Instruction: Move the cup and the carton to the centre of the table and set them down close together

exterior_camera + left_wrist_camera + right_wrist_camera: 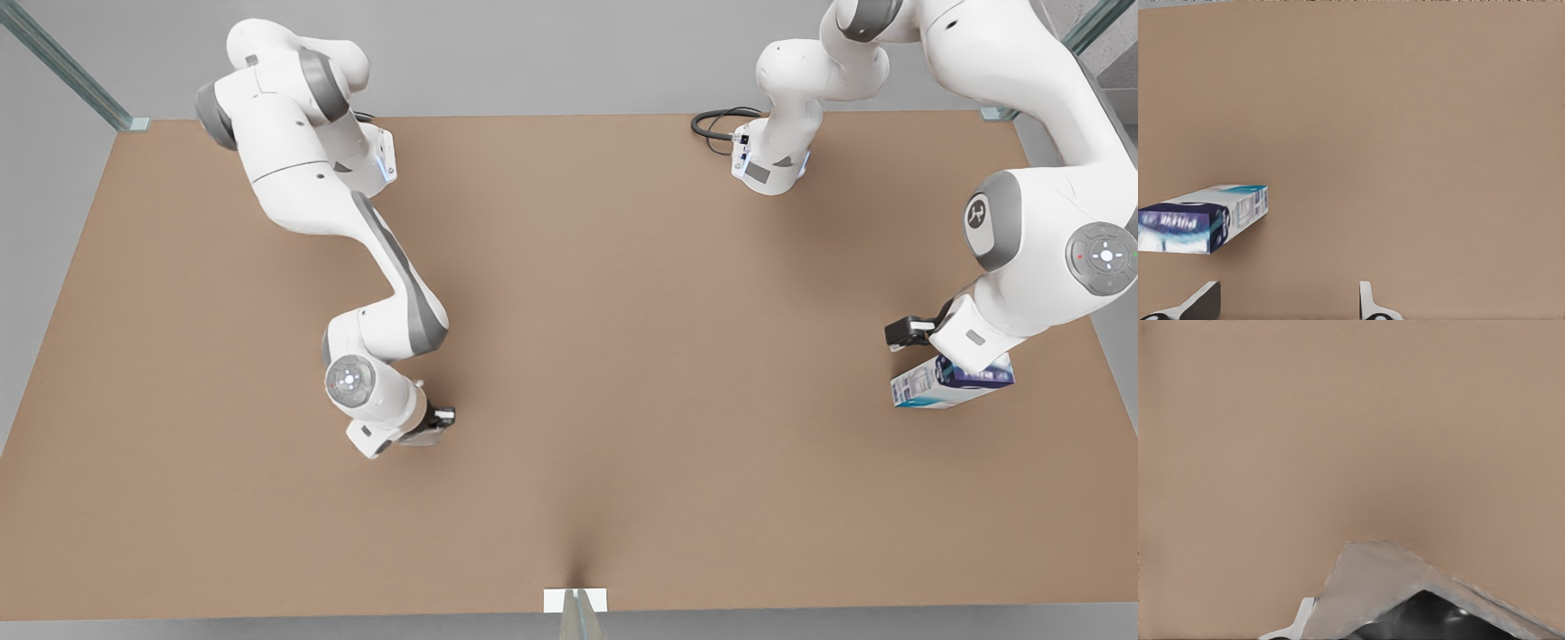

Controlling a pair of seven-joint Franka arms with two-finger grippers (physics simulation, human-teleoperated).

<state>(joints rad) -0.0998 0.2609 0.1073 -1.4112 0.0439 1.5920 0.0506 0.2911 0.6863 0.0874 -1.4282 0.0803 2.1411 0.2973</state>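
on table [622,311]: one carton [925,391] by spread left gripper [1285,303], right gripper [437,418] pinching one cup [1371,587]

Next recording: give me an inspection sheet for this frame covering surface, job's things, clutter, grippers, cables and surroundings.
Surface: brown table, matte, two white arm bases at its far side.
Job's things: carton near the front view's right edge, not at the centre; cup right up against the right wrist camera.
Clutter: nothing seen.
Grippers: left gripper open, beside the carton and not around it; right gripper low over the table on the front view's left, at the cup.
Cables: black cable looped by the far arm base.
Surroundings: grey floor, frame struts at the corners, white bracket at the near edge.
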